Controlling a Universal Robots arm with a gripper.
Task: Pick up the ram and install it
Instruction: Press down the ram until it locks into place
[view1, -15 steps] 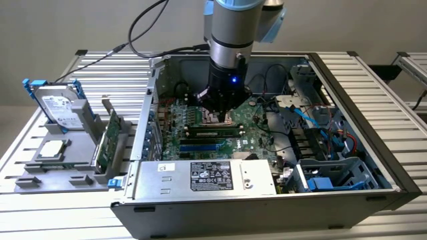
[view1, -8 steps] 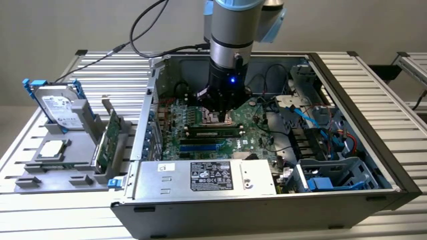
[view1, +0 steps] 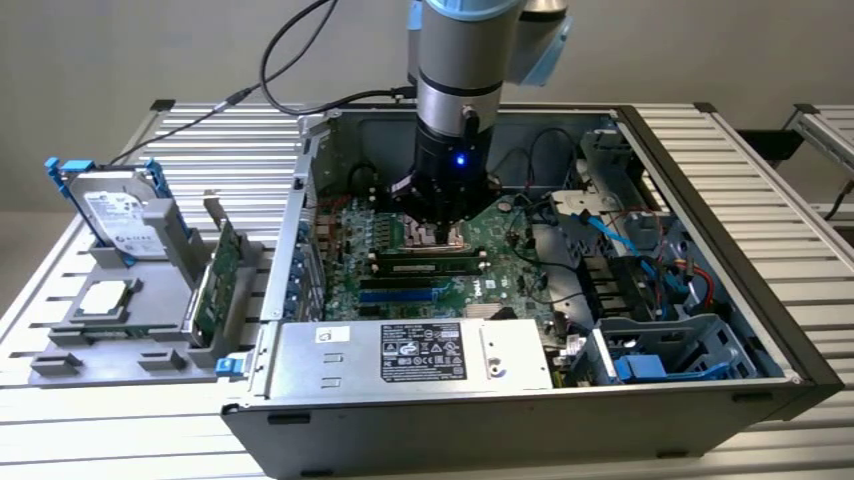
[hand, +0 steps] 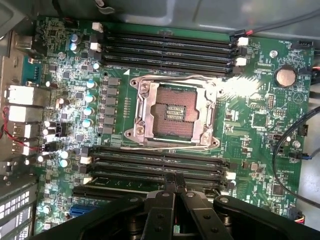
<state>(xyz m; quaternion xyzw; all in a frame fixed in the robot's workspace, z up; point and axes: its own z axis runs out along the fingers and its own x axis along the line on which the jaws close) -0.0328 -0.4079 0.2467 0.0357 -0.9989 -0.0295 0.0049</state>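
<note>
The ram (view1: 427, 266) is a narrow green stick with dark chips. It sits lengthwise in one of the black memory slots on the motherboard (view1: 400, 295), just in front of the CPU socket (hand: 172, 112). My gripper (view1: 438, 236) hangs low inside the open computer case, over the socket and right behind the ram. In the wrist view the gripper (hand: 174, 184) has its two black fingers pressed together, shut, with nothing between them. Their tips are over the bank of slots (hand: 155, 167) beside the socket. Whether they touch the ram cannot be told.
The case walls (view1: 694, 170) box in the arm, with blue cables and a drive cage (view1: 661, 350) on the exterior view's right. A power supply (view1: 414, 352) lies along the front. Outside on the left, a grey holder (view1: 94, 340) carries a hard drive (view1: 114, 210), a CPU (view1: 107, 297) and an expansion card (view1: 214, 280).
</note>
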